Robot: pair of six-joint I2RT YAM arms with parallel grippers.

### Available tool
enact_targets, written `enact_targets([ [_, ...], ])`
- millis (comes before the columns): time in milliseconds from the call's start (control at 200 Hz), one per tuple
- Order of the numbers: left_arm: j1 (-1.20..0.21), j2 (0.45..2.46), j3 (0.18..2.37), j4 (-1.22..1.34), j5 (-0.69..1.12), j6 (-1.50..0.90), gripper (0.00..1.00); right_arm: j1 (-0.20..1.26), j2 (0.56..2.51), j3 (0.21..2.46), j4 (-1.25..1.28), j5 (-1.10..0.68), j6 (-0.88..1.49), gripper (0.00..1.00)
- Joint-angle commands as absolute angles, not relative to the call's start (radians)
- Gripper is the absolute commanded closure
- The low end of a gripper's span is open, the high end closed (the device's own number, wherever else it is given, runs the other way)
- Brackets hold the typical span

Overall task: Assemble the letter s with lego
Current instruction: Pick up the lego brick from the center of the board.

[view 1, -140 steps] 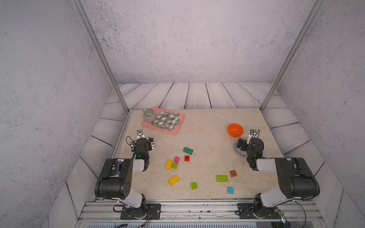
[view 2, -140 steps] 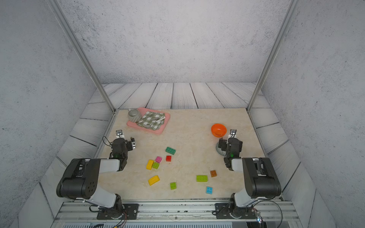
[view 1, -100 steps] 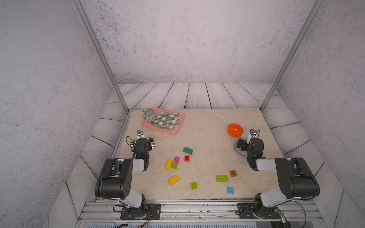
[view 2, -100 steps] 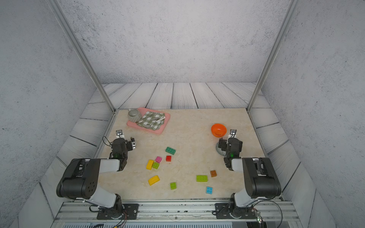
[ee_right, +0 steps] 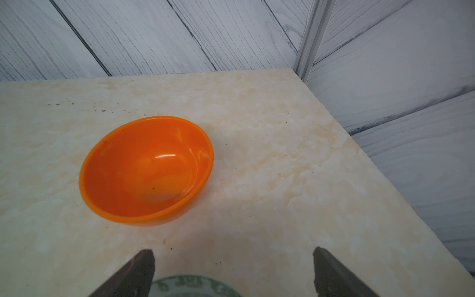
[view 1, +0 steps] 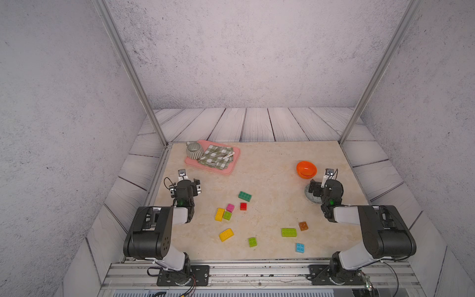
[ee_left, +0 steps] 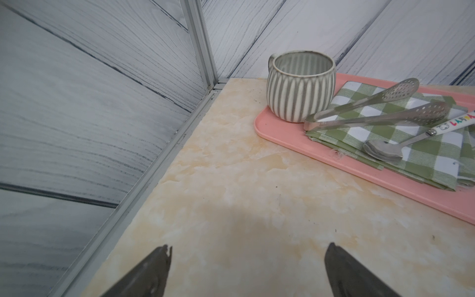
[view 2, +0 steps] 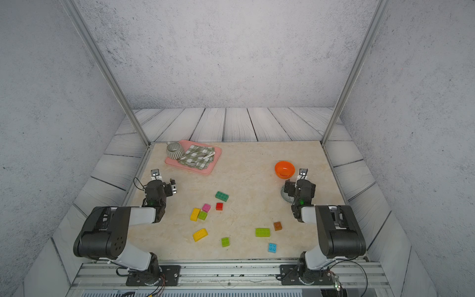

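Evidently nothing joined yet: left gripper [ee_left: 248, 246] and right gripper [ee_right: 232, 250] both gape empty near the worktop's [view 1: 270, 180] side edges, lego [view 1: 226, 234] scattered loose over its near middle; best to come down squarely across one outlying brick's narrow sides, well clear of neighbours.

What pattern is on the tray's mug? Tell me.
Vertical grey stripes on the mug; clearest in left wrist view.

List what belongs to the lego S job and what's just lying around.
Job: dark green brick, pink brick, red brick, brown brick, blue brick, yellow bricks, lime bricks.
Lying about: orange bowl, pink tray, striped mug, checked cloth, tongs, spoon, green-rimmed dish.
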State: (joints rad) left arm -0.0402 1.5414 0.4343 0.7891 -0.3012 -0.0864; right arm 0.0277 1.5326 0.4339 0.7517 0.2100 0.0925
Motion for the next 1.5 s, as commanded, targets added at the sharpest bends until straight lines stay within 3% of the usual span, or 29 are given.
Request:
enact_targets([
  [0,-0.03,1.528,0.45,0.778,-0.296,-0.087,0.01,0.026,1.53,0.451,0.739,0.202,0.083,0.01],
  [225,-0.03,1.482,0.424,0.786,-0.289,-0.086,0.01,0.027,1.526,0.452,0.751,0.201,0.079,0.01],
  [285,-0.049,1.448,0.409,0.848,-0.28,-0.03,0.03,0.027,1.464,0.516,0.588,0.233,0.091,0.01],
  [420,-0.077,1.208,0.599,0.336,-0.392,-0.174,0.02,0.036,1.295,0.672,0.261,0.241,0.18,0.01],
  [510,-0.081,1.142,0.73,0.18,-0.331,-0.206,0.09,0.086,1.21,0.803,0.024,0.296,0.214,0.01],
  [686,-0.085,1.064,1.098,-0.428,-0.214,-0.273,0.18,0.218,1.161,1.077,-0.467,0.376,0.365,0.01],
  [841,-0.086,0.944,1.118,-0.633,-0.088,-0.27,0.23,0.374,1.149,1.197,-0.798,0.333,0.506,0.01],
  [1081,-0.104,0.867,0.911,-0.652,0.031,-0.319,0.28,0.612,1.103,1.042,-0.953,0.176,0.788,0.04],
  [1211,-0.117,0.881,0.868,-0.652,0.056,-0.321,0.37,0.772,1.121,0.945,-0.956,0.178,0.917,0.05],
  [1496,-0.144,0.914,0.881,-0.684,0.04,-0.314,0.37,0.898,1.25,0.834,-0.858,0.134,1.021,0.08],
])
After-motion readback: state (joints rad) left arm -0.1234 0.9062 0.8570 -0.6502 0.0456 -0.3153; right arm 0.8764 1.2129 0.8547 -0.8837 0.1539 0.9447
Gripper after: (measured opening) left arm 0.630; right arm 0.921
